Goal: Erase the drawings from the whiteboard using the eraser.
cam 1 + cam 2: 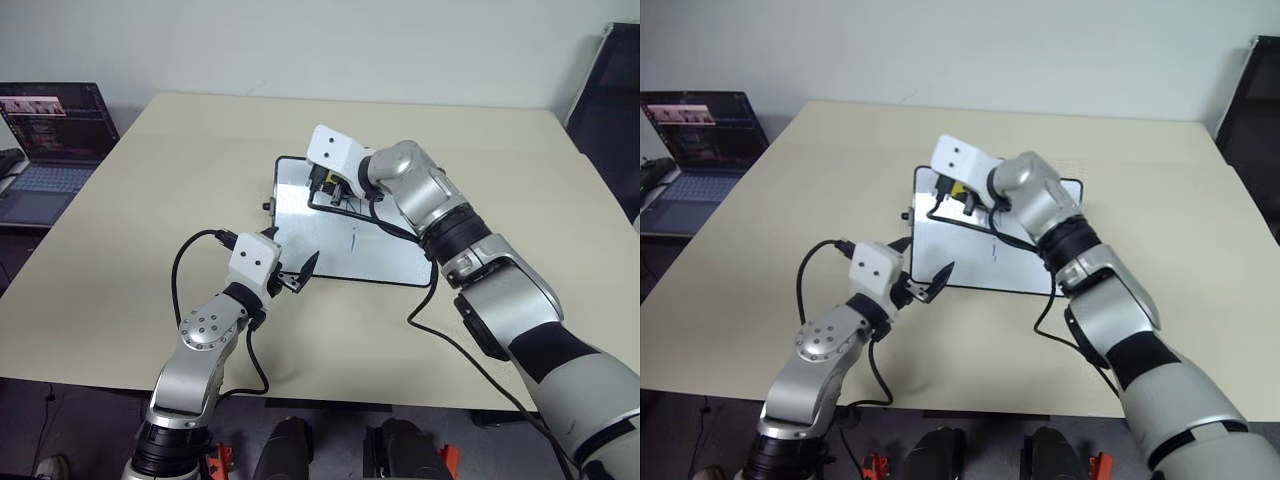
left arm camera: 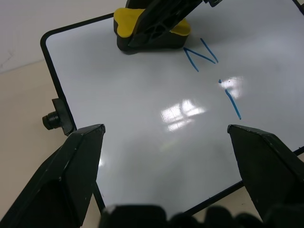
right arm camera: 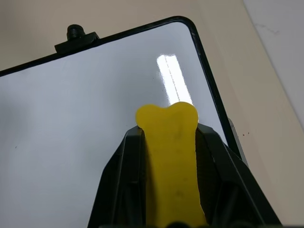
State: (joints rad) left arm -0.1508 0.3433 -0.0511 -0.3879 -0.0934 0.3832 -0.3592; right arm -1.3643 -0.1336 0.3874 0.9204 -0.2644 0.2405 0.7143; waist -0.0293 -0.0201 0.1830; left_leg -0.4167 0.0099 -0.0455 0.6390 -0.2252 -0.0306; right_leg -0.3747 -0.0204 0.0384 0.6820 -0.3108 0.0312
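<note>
Table [image 1: 120, 300]: pale beige top, plain, matte. Its near edge runs across the bottom of the head views; dark floor below.

Nearest, the left gripper [image 1: 300, 272] sits level just off the near-left corner of the whiteboard [image 1: 380, 255]. Its two black fingers stand wide apart with nothing between them; in the left wrist view they frame the board's near edge.

The whiteboard lies flat near the table's centre, glossy, thin black frame, with a small black knob [image 2: 51, 119] on its side edge. Ceiling light glares off the surface.

Drawings [image 2: 202, 56]: blue strokes, an "N" shape with a dotted "i"-like mark below it. In the head views only a short blue line is readable; the rest is too small or covered.

Beyond them, the right gripper [image 3: 166, 142] is clamped tight on the eraser [image 2: 152, 33], a yellow block with a black underside. The eraser rests on the board just beside the "N", towards the far corner. The right arm hides much of the board's far edge.

Far left, a laptop [image 1: 55, 135] stands open off the table, screen lit, contents unreadable. A dark object at the far right is cut off. Plain pale wall behind.
</note>
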